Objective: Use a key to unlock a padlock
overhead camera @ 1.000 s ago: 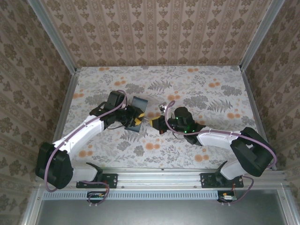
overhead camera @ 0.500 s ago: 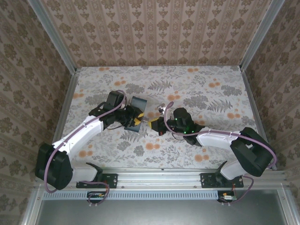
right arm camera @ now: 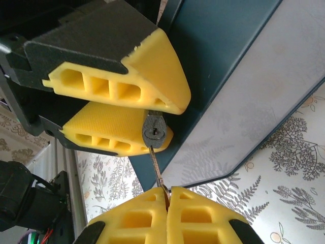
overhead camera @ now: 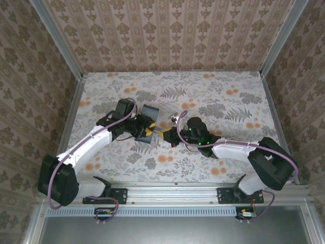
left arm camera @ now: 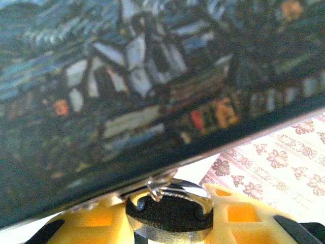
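On the left we see our left gripper (overhead camera: 146, 129) clamped on the padlock (right arm camera: 154, 132) beside the painted box (right arm camera: 228, 66), while on the right our right gripper (right arm camera: 166, 193) pinches the key (right arm camera: 157, 170), whose blade meets the padlock's keyhole face.

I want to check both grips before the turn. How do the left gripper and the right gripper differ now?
The left gripper holds the padlock; the right gripper pinches the key. The left gripper's jaws stand apart around the padlock's body; the right gripper's jaws are pressed together on the thin key. Both have yellow fingers and meet beside the painted box.
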Robot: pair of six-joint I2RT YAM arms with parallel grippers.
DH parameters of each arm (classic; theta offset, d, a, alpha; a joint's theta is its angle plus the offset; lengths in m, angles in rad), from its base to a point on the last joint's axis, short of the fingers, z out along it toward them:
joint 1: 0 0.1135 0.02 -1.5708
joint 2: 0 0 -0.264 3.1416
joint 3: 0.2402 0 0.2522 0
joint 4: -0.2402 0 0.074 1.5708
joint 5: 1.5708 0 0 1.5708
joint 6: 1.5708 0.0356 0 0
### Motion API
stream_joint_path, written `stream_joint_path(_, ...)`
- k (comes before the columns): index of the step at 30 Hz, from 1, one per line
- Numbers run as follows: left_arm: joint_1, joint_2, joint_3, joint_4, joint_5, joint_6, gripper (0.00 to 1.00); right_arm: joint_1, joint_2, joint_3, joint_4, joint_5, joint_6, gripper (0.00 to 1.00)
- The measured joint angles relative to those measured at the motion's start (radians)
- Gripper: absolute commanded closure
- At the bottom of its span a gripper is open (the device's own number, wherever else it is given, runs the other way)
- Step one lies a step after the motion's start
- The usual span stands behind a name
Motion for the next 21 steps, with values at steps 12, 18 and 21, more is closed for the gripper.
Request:
stream_joint_path(12, 0.000, -0.009, -0.006, 0.001, 0.000, 0.000, 0.90, 0.000, 0.014, 0.011, 0.010, 0.005, 0.001, 1.00)
stream_joint_path(18, 0.000, -0.010, -0.006, 0.001, -0.001, 0.000, 0.90, 0.000, 0.019, 0.014, 0.012, 0.010, 0.004, 1.00)
stream_joint_path(21, 0.000, -0.010, -0.006, 0.001, -0.005, 0.000, 0.90, 0.000, 0.024, 0.015, 0.023, 0.015, 0.004, 1.00)
